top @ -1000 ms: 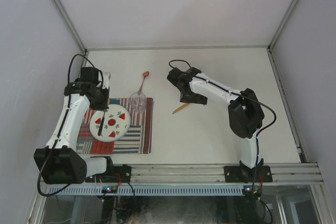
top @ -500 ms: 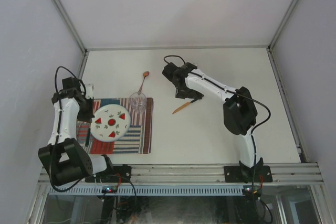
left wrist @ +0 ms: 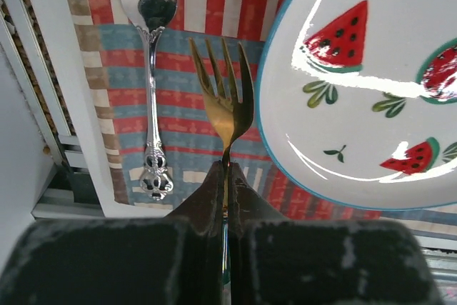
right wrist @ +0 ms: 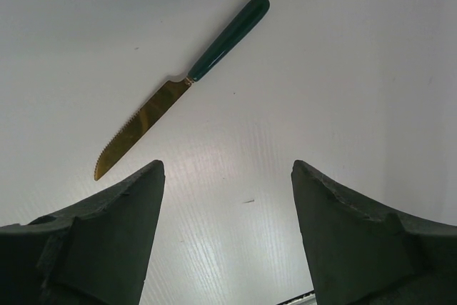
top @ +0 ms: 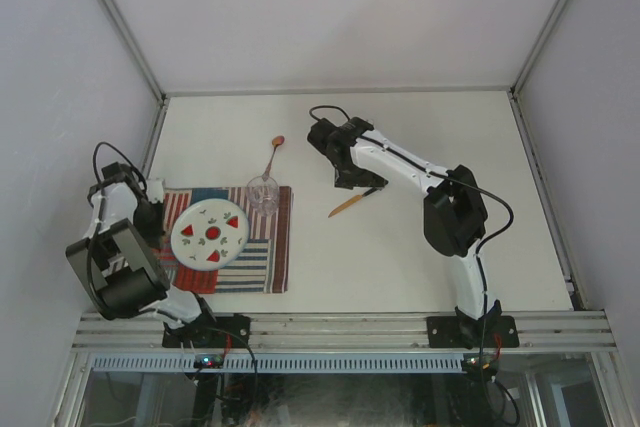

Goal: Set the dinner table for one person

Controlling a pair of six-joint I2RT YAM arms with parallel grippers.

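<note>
My left gripper (left wrist: 226, 171) is shut on the handle of a gold fork (left wrist: 223, 101), held over the left part of the striped placemat (left wrist: 182, 62), between a silver fork (left wrist: 152, 83) lying there and the watermelon plate (left wrist: 371, 105). In the top view the left gripper (top: 152, 219) is at the placemat's left edge, beside the plate (top: 210, 235). My right gripper (right wrist: 228, 169) is open and empty above the dinner table (top: 420, 247), near a gold knife with a green handle (right wrist: 182, 83). That knife (top: 353, 202) lies right of the placemat, just below the right gripper (top: 352, 175).
A clear glass (top: 263, 194) stands on the placemat's (top: 265, 257) far right corner. A spoon (top: 273, 152) leans in it. Aluminium rails (top: 340, 325) edge the table, and white walls close the left, right and back.
My left arm has swung left from over the plate to the placemat's left edge, carrying the gold fork. My right arm has shifted slightly left and back above the knife.
</note>
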